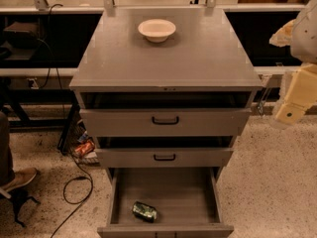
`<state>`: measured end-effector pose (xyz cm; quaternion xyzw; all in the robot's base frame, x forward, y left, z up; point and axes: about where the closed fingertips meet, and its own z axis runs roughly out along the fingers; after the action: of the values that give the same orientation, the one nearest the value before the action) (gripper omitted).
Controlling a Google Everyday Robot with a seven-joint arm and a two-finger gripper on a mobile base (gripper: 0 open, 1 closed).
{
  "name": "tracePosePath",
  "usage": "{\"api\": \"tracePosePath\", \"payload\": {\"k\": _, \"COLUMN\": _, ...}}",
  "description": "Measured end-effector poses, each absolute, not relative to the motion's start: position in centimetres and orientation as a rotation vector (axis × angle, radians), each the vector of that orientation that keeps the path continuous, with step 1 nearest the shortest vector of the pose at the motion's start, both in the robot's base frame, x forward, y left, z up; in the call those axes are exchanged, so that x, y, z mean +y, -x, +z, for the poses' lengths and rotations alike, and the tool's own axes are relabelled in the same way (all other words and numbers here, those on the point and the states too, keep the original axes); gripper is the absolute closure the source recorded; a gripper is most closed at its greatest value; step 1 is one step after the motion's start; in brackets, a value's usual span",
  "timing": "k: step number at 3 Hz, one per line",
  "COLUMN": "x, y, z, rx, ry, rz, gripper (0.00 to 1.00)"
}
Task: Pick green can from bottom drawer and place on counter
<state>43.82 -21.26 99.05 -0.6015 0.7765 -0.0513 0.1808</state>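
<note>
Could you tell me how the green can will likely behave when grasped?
Lying on its side in the bottom drawer, the green can would probably roll if nudged. It looks small, so likely light. The gripper hangs far right, beside the counter.

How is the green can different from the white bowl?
The green can lies on its side low down in the open bottom drawer; the white bowl stands upright high up on the counter. The green can is smaller and dark green with shiny ends; the white bowl is wider and plain white. Both are round, and the gripper, off to the right of the counter, touches neither.
</note>
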Motion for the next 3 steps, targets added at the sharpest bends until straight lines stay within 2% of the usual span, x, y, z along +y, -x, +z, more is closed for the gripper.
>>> {"api": "tracePosePath", "payload": {"k": 2, "x": -20.9, "y": -43.7, "z": 96.5, "rx": 2.222, "ry": 1.689, "rz": -0.098, "gripper": 0.0}}
{"api": "tracePosePath", "payload": {"k": 3, "x": -20.0, "y": -43.1, "z": 90.9, "rx": 2.272, "ry": 1.643, "rz": 0.022, "gripper": 0.0}}
